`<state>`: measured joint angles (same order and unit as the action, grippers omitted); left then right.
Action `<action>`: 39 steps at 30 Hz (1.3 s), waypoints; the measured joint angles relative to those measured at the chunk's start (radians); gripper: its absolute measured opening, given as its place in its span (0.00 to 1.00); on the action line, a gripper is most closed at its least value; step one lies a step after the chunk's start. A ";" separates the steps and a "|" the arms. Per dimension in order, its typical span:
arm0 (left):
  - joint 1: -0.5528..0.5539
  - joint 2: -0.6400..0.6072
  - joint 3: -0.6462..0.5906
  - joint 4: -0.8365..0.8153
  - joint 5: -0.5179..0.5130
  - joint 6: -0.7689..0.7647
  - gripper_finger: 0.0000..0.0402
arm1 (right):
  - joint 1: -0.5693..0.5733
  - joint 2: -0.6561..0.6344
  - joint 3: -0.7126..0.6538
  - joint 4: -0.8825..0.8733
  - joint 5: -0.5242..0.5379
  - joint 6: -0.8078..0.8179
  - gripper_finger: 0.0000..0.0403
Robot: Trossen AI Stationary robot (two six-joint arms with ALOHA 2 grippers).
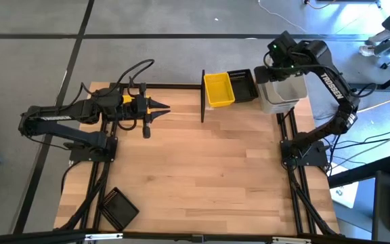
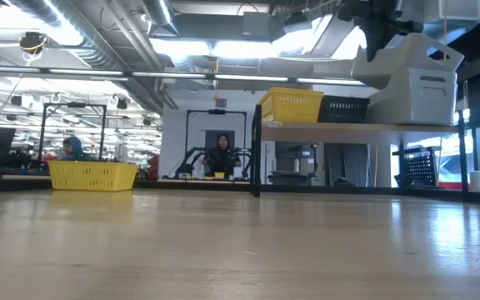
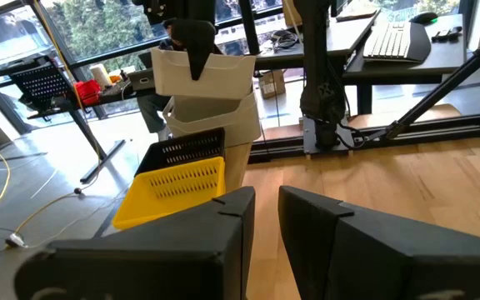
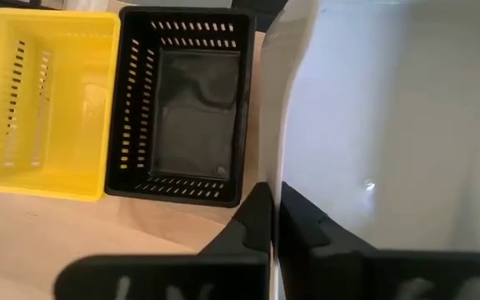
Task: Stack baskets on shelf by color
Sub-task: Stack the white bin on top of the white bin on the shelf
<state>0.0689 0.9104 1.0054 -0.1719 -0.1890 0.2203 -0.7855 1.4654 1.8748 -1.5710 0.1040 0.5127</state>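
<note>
The shelf (image 2: 332, 127) stands at the table's far right. On it sit a yellow basket (image 1: 219, 89), a black basket (image 1: 244, 85) and a stack of whitish baskets (image 2: 423, 96). My right gripper (image 4: 275, 200) is shut on the top whitish basket (image 2: 407, 52), which hangs tilted over that stack. My left gripper (image 1: 166, 108) hovers level over the table's far left, pointing at the shelf, with a narrow gap between its fingers and nothing in it. Another yellow basket (image 2: 92, 174) stands on the table under that arm. My right gripper pinches the top whitish basket's side wall (image 4: 278, 158), the one facing the black basket, with one finger inside and one outside. The fingers come steeply from above. The basket is tilted, its gripped side raised, its lower part meeting the whitish basket beneath (image 3: 215, 112).
A black basket (image 1: 118, 208) lies at the table's near left corner. A black upright post (image 1: 202, 95) marks the shelf's left end. The wooden tabletop (image 1: 202, 169) is bare in the middle. Desks and people show in the room beyond.
</note>
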 joint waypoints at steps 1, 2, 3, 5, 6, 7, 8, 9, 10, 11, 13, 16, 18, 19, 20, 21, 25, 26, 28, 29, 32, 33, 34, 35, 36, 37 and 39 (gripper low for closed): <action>0.000 0.000 0.000 0.000 0.000 0.000 0.12 | 0.000 0.000 0.000 0.000 -0.001 0.001 0.00; 0.000 0.000 0.000 0.000 0.000 0.000 0.12 | 0.000 0.000 0.000 0.000 0.000 0.001 0.00; 0.000 0.000 0.000 0.000 0.000 0.000 0.12 | 0.000 0.000 0.000 0.000 -0.001 0.001 0.00; 0.000 0.000 0.000 0.000 0.000 0.000 0.12 | 0.000 -0.001 0.000 0.000 -0.010 0.001 0.00; 0.000 0.000 0.000 0.000 0.000 0.000 0.12 | 0.000 -0.001 0.002 -0.001 -0.024 0.001 0.00; 0.000 0.000 0.000 0.000 0.000 0.000 0.12 | 0.000 -0.001 0.006 -0.002 -0.034 0.000 0.00; 0.000 0.000 0.000 0.000 0.000 0.000 0.12 | 0.000 -0.001 0.013 -0.002 -0.043 -0.001 0.00; 0.000 0.000 0.000 0.000 0.000 0.000 0.12 | 0.000 -0.001 0.023 -0.002 -0.051 -0.001 0.00; 0.000 0.000 0.000 0.000 0.000 0.000 0.12 | 0.000 -0.001 0.033 -0.001 -0.053 -0.001 0.00; 0.000 0.000 0.000 0.000 0.000 0.000 0.12 | 0.000 -0.001 0.044 -0.002 -0.053 -0.001 0.00; 0.000 0.000 0.000 0.000 0.000 0.000 0.12 | 0.000 -0.001 0.070 -0.001 -0.053 -0.001 0.00; 0.000 0.000 0.000 0.000 0.000 0.000 0.12 | 0.000 -0.002 0.111 0.000 -0.053 -0.004 0.00; 0.000 0.000 0.000 0.000 0.000 0.000 0.12 | 0.000 -0.002 0.136 -0.001 -0.054 -0.019 0.00; 0.000 0.000 0.000 0.000 0.000 0.000 0.12 | 0.002 -0.002 0.150 0.000 -0.054 -0.024 0.00; 0.000 0.000 0.000 0.000 0.000 0.000 0.12 | 0.008 -0.002 0.163 0.000 -0.060 -0.028 0.00; 0.000 0.000 0.000 0.000 0.000 0.000 0.12 | 0.018 -0.002 0.174 0.000 -0.068 -0.034 0.00; 0.000 0.000 0.000 0.000 0.000 0.000 0.12 | 0.082 -0.022 0.185 0.002 -0.076 -0.044 0.00; 0.000 0.000 0.000 0.000 0.000 0.000 0.12 | 0.105 -0.031 0.178 0.000 -0.076 -0.042 0.00; 0.000 0.000 0.000 0.000 0.000 0.000 0.12 | 0.152 -0.050 0.160 -0.002 -0.068 -0.038 0.00; 0.000 0.000 0.000 0.000 0.000 0.000 0.12 | 0.173 -0.057 0.151 -0.001 -0.054 -0.038 0.00; 0.000 0.000 0.000 0.000 0.000 0.000 0.12 | 0.224 -0.087 0.137 0.001 -0.016 0.007 0.00; 0.000 0.000 0.000 0.001 0.000 0.000 0.12 | 0.231 -0.100 0.135 0.000 -0.014 0.022 0.00; 0.000 0.000 0.000 0.001 0.000 0.000 0.12 | 0.234 -0.115 0.134 -0.001 -0.013 0.033 0.00; 0.000 0.000 0.000 0.000 0.000 0.000 0.12 | 0.235 -0.129 0.133 -0.001 -0.011 0.044 0.00; 0.000 0.000 0.000 0.001 0.000 0.000 0.12 | 0.235 -0.141 0.132 -0.001 -0.009 0.056 0.00; 0.000 0.000 0.000 0.001 0.000 0.000 0.12 | 0.235 -0.154 0.132 -0.001 -0.011 0.060 0.00; 0.000 0.000 0.000 0.001 0.000 0.000 0.12 | 0.237 -0.178 0.131 -0.001 -0.017 0.065 0.00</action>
<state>0.0689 0.9104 1.0054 -0.1711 -0.1894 0.2203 -0.5481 1.2874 2.0056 -1.5717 0.0874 0.5777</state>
